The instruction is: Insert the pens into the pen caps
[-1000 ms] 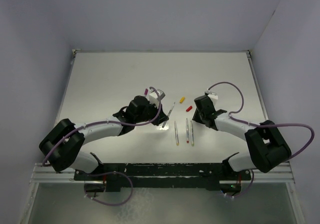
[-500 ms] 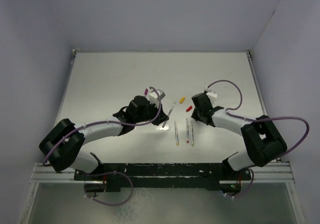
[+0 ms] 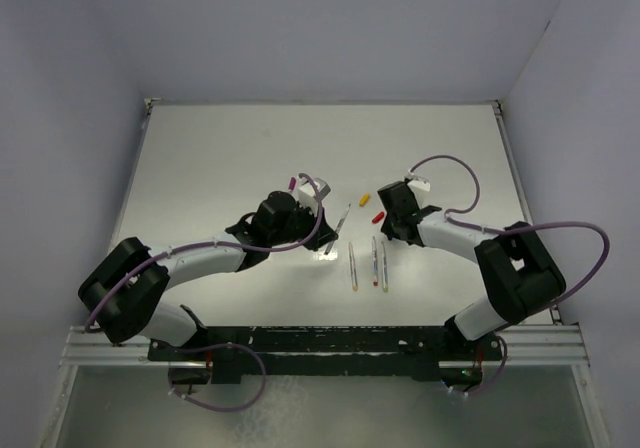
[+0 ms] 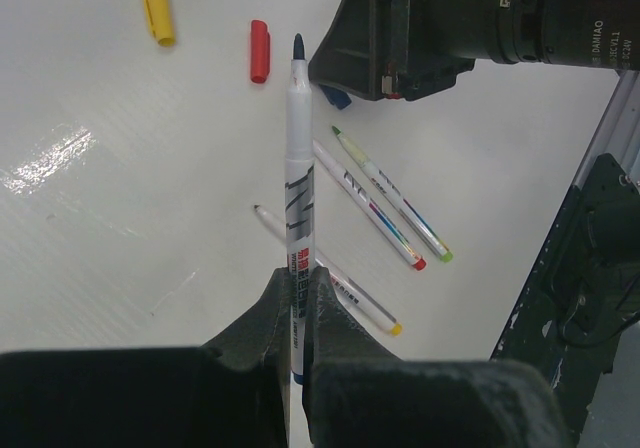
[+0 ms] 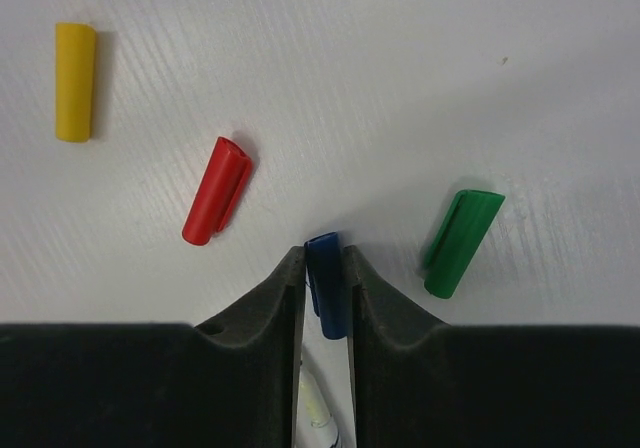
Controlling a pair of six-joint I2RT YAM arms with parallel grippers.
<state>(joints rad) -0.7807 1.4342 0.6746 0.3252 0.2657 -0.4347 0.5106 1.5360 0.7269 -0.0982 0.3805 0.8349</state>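
1. The left gripper (image 4: 300, 271) was narrowed and clamped on the lower barrel of a thin silver-grey marker pen with a dark bare tip (image 4: 298, 168). The pen's long axis ran across the fingers, tip toward the far side of the table. Its tail end stuck out past the pads on the near side.

2. A small purple plastic cap (image 3: 292, 181) lay on the white table (image 3: 220, 148) beside the left wrist. It was too small to show which way it pointed.

3. A short yellow plastic cap (image 5: 75, 80) and a short red plastic cap (image 5: 217, 203) lay apart from each other, the red one tilted.

4. Three loose pens lay on the table, nearly parallel, with their long axes running near to far.
   - A silver-grey pen with a yellow end (image 4: 360, 303) was partly covered by the left finger.
   - A silver-grey pen with a red end (image 4: 367, 205) lay next to it.
   - A silver-grey pen with a green end (image 4: 390, 193) had its pale tip reaching under the right fingers.

5. The right gripper (image 5: 324, 253) was narrowed, with both pads against the sides of a short blue plastic cap (image 5: 327, 288). The cap lay flat on the table, its long axis in line with the fingers. Its rear end was lost in the shadow between the fingers. In the left wrist view the gripper body covered most of it.

6. A short green plastic cap (image 5: 461, 227) lay tilted just right of the right fingers, not touching them.
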